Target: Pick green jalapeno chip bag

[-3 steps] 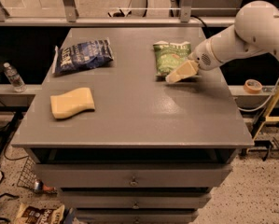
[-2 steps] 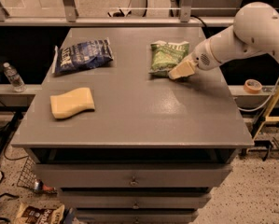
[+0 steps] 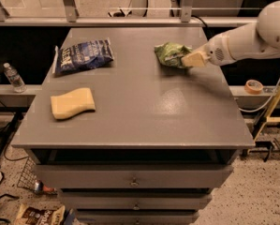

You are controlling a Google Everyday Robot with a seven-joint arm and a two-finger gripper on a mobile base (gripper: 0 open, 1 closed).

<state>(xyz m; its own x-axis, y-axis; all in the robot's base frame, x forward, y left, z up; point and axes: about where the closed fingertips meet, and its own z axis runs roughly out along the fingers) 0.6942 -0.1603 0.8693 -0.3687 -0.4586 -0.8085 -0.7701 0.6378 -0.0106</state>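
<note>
A grey table (image 3: 144, 111) fills most of the view, with 3 drawers under its top; the upper drawer (image 3: 130, 176) has a small knob at its middle. A white robot arm (image 3: 252, 39) reaches in from the right edge, over the table's far right corner.

On the far left of the top lies a dark blue chip bag (image 3: 82, 55), flat and slightly angled. Nearer the front, on the left, rests a pale yellow sponge (image 3: 72, 103), well apart from both bags.

The green chip bag (image 3: 170, 54) sits at the far right of the table top, crumpled, its shiny surface bunched up towards the right. The gripper (image 3: 186, 60) is at the bag's right edge, its pale fingers pinched on that edge. A dark shadow lies on the table under the bag's right part; whether the bag touches the top there cannot be told.

Off the table to the left, a clear water bottle (image 3: 13, 78) stands on a low ledge. To the right, beyond the table's edge, a roll of tape (image 3: 254, 86) lies flat. On the floor at the lower left is another snack bag (image 3: 36, 214).
</note>
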